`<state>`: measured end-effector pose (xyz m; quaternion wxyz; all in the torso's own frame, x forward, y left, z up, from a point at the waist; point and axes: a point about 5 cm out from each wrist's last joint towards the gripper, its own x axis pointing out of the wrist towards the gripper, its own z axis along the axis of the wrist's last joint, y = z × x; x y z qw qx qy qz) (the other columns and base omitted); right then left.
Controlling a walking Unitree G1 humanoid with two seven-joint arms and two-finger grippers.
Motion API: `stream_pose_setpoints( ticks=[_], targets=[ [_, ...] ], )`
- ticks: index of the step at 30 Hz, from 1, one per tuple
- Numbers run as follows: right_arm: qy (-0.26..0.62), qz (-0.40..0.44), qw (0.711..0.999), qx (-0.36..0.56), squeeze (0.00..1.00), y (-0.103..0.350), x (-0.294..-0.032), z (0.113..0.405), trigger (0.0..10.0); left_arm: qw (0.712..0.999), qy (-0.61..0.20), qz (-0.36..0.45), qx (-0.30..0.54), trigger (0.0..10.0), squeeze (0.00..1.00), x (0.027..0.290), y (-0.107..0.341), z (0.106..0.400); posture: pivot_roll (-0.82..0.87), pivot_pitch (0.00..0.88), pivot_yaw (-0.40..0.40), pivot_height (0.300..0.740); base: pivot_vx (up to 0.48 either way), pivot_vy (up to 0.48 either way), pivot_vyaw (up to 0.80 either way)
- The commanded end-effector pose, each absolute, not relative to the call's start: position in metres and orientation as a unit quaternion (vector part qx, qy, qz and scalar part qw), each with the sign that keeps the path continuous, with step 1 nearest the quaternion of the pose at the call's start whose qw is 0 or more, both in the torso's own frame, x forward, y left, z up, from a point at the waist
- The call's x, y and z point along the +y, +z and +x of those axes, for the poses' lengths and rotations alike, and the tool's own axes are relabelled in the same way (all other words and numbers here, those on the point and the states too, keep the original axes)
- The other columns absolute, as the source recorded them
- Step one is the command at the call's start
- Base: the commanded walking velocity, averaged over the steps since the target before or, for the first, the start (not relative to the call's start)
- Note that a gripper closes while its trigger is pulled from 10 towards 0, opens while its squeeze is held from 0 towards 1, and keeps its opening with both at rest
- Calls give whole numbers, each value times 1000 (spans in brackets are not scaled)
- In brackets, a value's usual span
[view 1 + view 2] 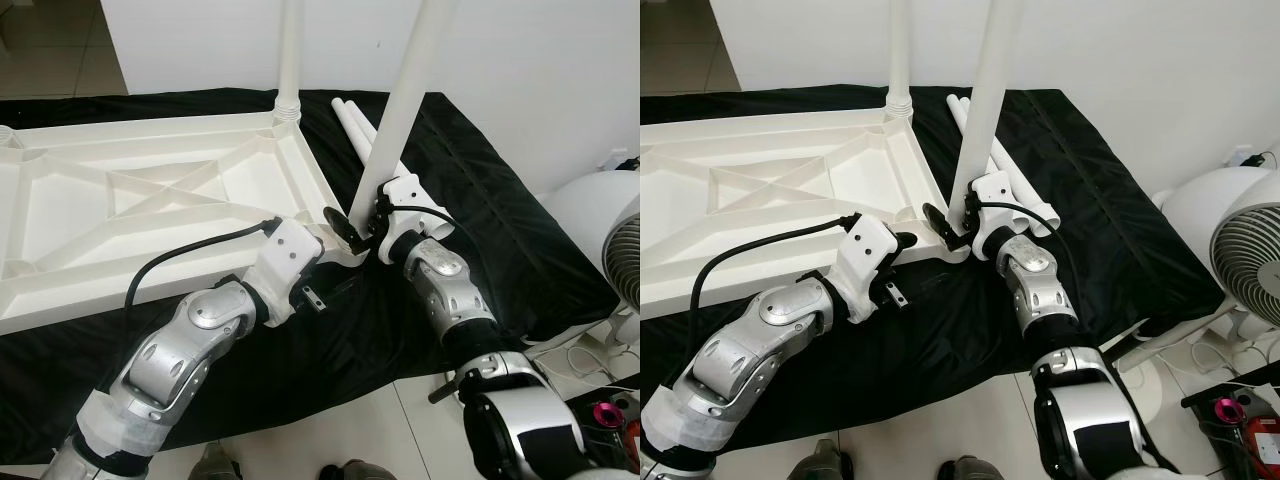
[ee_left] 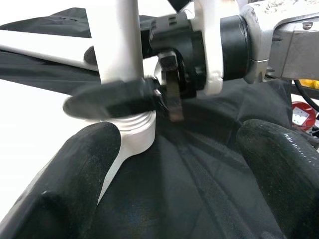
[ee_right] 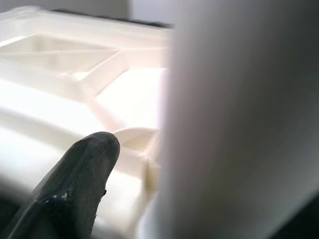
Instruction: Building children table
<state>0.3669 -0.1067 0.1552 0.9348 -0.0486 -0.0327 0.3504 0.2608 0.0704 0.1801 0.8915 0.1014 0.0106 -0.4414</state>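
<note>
The right gripper is open around a white table leg, which stands almost upright at the near corner of the upside-down tabletop. The left gripper is open and empty, its fingers just beside that corner. Another leg (already upright) stands at the far corner. Two spare legs lie on the black cloth.

You are looking at a table carrying a black cloth. Lying on the cloth are an upturned white tabletop and two loose white legs, resting just beside it.
</note>
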Motion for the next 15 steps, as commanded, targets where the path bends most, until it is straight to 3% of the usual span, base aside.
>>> stream_pose_setpoints(
  ticks=[1, 4, 5, 6, 7, 15],
  targets=[
    [369, -58, 927, -21, 0, 151, -109, 367, 10000, 870, -481, 104, 8, 10000, 0, 65, 182, 256, 24, 56, -89, 740, 0, 0, 0],
    [379, -66, 923, -15, 0, 149, -110, 367, 10000, 870, -481, 105, 8, 10000, 0, 65, 182, 256, 26, 56, -89, 740, 0, 0, 0],
    [381, -75, 921, -12, 0, 148, -111, 368, 4510, 870, -481, 106, 8, 10000, 0, 66, 182, 256, 28, 56, -90, 740, 0, 0, 0],
    [381, -75, 921, -12, 0, 148, -111, 368, 4510, 870, -481, 106, 8, 10000, 0, 66, 182, 256, 28, 56, -90, 740, 0, 0, 0],
    [377, -77, 923, -11, 0, 147, -115, 370, 0, 871, -480, 107, 9, 10000, 0, 67, 182, 256, 29, 56, -90, 740, 0, 0, 0],
    [374, -70, 925, -2, 0, 140, -125, 369, 0, 872, -477, 106, 10, 10000, 0, 68, 182, 255, 28, 57, -90, 740, 0, 0, 0]
  ],
)
